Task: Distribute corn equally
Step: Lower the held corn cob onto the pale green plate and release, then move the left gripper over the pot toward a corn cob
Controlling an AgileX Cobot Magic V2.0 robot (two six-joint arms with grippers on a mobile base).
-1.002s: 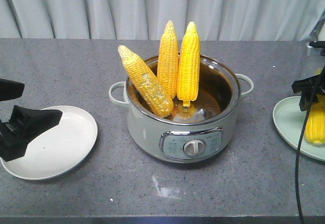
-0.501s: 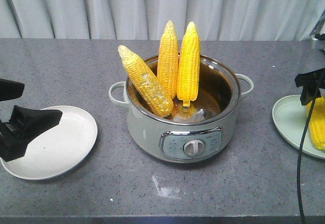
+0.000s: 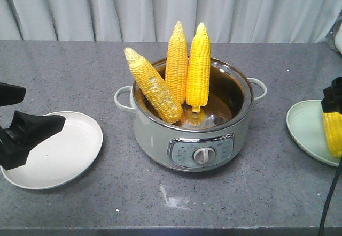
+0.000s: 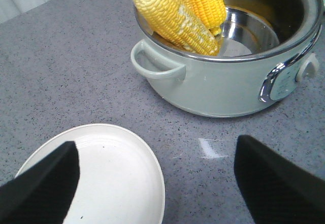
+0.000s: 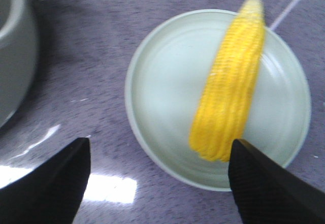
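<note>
1. Drawing back from the pale green plate [image 5: 162,82] is what has been done by the right gripper [image 5: 158,148]. A second ago it was seen close over the plate's contents, and now it is found shifted toward the right edge of the front view.
2. Its jaws are spread wide and nothing is held between them. The single cob [image 5: 231,82] is left lying flat across that plate, clear of both fingers.
3. One delivery is therefore judged complete, with one cob set down on the right side.
4. Three cobs [image 3: 177,65] are stood in the pot [image 3: 160,139], tips up, two nearly upright and one leaned toward the left rim. No shift is noted among them.
5. The left gripper [image 4: 155,148] is held wide open and empty over the white plate [image 3: 69,150], its place unchanged. No corn is borne by that plate.
6. An even split is judged to require two cobs on each plate, so three transfers remain, and the white plate is likely to be served soon.
</note>
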